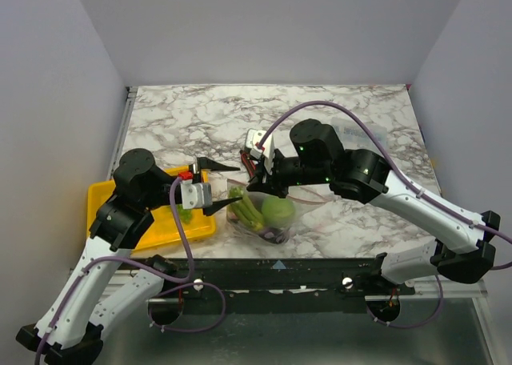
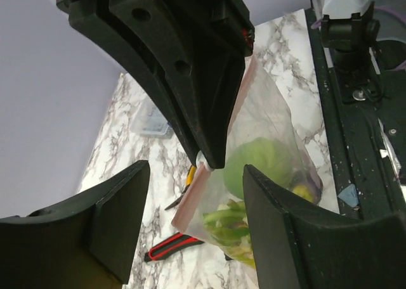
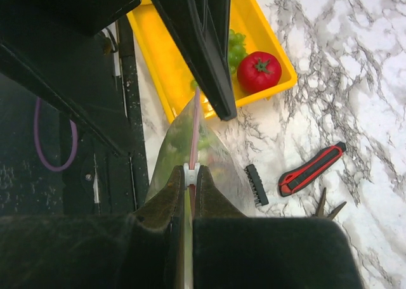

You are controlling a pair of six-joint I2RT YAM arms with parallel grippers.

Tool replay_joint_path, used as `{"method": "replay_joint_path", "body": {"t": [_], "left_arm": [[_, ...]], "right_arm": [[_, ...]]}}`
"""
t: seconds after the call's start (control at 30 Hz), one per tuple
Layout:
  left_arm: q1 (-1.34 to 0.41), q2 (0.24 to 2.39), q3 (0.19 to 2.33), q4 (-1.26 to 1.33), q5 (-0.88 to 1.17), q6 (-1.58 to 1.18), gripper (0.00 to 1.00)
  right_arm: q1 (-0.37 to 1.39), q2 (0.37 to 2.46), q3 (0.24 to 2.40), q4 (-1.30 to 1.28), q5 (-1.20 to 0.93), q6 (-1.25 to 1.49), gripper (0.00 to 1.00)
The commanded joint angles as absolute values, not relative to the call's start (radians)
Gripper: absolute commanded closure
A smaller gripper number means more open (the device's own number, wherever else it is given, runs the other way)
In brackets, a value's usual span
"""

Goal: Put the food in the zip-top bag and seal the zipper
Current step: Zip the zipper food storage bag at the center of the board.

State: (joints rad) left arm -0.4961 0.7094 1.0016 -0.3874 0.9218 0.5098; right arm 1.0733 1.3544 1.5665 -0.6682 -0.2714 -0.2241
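Zip-top bag [image 1: 268,217] hangs upright over the marble table near its front edge, just beside the yellow tray [image 1: 100,197], and it is already partly filled. Through the clear plastic I see the celery [image 1: 246,209], the yellow-green fruit [image 1: 278,213] and some purple grapes [image 1: 274,235]. The tomato [image 3: 259,71] and the green grapes [image 3: 236,45] lie in the tray, not yet packed. I cannot find the fish or the carrot in any view.

The right gripper [image 3: 190,170] is closed tight on the zipper [image 3: 193,121] at the top of the bag and carries the bag by it. The left gripper [image 1: 238,186] is wide open and holds nothing, close to the bag's mouth.

In my judgement the task is about half done: two foods are left, and then the sealing. Whether the strip is pressed shut along its length I cannot tell.
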Motion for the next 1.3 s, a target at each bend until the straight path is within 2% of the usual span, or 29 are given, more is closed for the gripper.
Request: {"method": "replay_joint_path", "body": {"t": [0.0,0.23,0.5,0.6,0.73,0.83,1.03,1.27], "left_arm": [[-0.531,0.750,1.060,-0.507,0.958,0.586,0.42],[-0.593,0.858,1.170,-0.699,0.884,0.659,0.46],[-0.615,0.875,1.175,-0.705,0.829,0.668,0.57],[-0.617,0.885,1.173,-0.693,0.815,0.662,0.66],[-0.617,0.885,1.165,-0.673,0.812,0.657,0.89],[-0.617,0.867,1.146,-0.647,0.784,0.652,1.00],[-0.615,0.807,1.098,-0.582,0.669,0.639,1.00],[-0.580,0.767,1.043,-0.490,0.628,0.621,1.00]], "right_arm": [[1.073,1.367,1.601,-0.694,-0.313,-0.239,1.00],[1.074,1.367,1.614,-0.701,-0.319,-0.239,1.00],[1.073,1.364,1.624,-0.714,-0.320,-0.237,1.00],[1.073,1.365,1.624,-0.713,-0.319,-0.234,1.00],[1.072,1.367,1.619,-0.712,-0.321,-0.231,1.00],[1.072,1.357,1.616,-0.713,-0.310,-0.229,1.00],[1.072,1.272,1.538,-0.746,-0.222,-0.211,1.00],[1.073,1.108,1.410,-0.762,-0.136,-0.174,1.00]]}}
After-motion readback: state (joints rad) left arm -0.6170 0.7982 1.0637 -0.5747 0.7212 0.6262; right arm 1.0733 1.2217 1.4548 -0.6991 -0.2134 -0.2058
